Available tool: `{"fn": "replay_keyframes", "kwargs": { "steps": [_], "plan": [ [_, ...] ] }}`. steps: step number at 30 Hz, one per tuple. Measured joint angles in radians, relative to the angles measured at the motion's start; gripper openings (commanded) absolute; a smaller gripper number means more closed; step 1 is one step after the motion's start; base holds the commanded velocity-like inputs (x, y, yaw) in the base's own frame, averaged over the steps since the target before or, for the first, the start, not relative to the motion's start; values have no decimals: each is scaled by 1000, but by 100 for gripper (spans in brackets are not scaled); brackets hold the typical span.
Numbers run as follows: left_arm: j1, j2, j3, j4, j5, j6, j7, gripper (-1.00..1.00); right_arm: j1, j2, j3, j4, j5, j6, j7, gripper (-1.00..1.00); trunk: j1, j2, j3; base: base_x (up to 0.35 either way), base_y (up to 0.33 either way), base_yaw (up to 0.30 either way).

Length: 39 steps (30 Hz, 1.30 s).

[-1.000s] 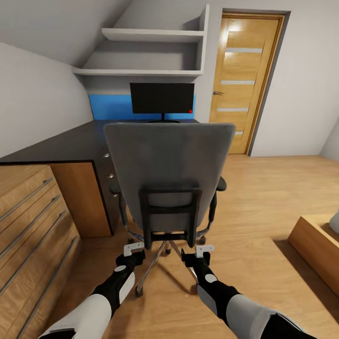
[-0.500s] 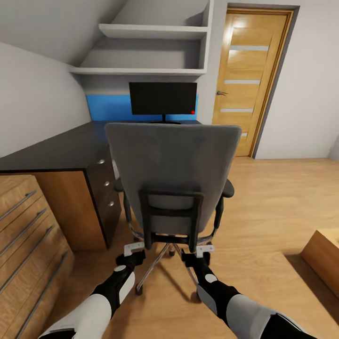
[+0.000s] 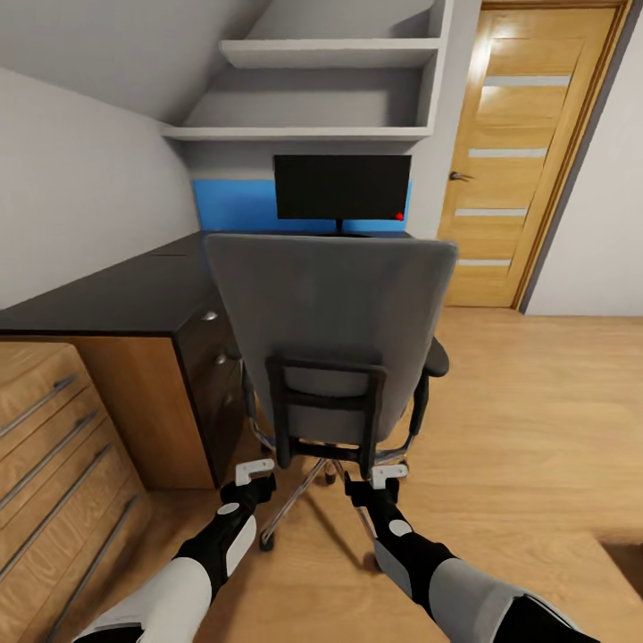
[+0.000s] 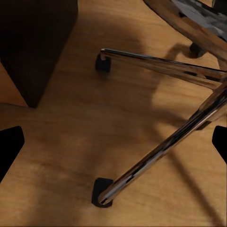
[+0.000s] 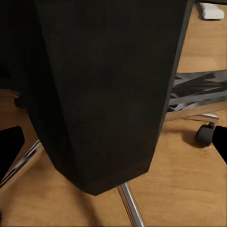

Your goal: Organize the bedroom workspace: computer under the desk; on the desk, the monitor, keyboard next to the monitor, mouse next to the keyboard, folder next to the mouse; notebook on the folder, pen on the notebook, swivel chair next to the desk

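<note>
The grey swivel chair [image 3: 326, 304] stands right in front of me with its back toward me, beside the black desk [image 3: 134, 290]. The black monitor [image 3: 342, 186] sits at the desk's far end against the blue back panel. My left gripper [image 3: 254, 471] is open low behind the chair, over the chrome base [image 4: 161, 142]. My right gripper [image 3: 388, 473] is open just below the black back bracket [image 5: 104, 85]. Computer, keyboard, mouse, folder, notebook and pen are out of view; the chair back hides the seat.
A light wooden dresser [image 3: 54, 464] with long bar handles stands close at the left. Silver-knobbed drawers [image 3: 214, 357] face the chair. A wooden door [image 3: 527, 170] is at the far right, with open wooden floor [image 3: 536, 402] before it. Grey shelves [image 3: 330, 54] hang above the desk.
The camera has moved forward and to the left. The chair has stayed just ahead of both grippers and now stands nearer the desk drawers. Both grippers remain open.
</note>
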Motion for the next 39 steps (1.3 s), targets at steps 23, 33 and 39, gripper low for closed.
{"fn": "replay_keyframes", "kwargs": {
  "steps": [23,33,39],
  "plan": [
    [1,0,0,3,0,-2,4,100,0,-1,14,0,11,2,1,100,0,0,0,305,-110,7],
    [1,0,0,3,0,-2,4,100,0,-1,15,0,11,1,1,100,0,0,0,316,-122,0],
    [1,0,0,3,0,-2,3,100,0,-1,14,0,11,1,1,100,0,0,0,317,-121,0]
  ]
}}
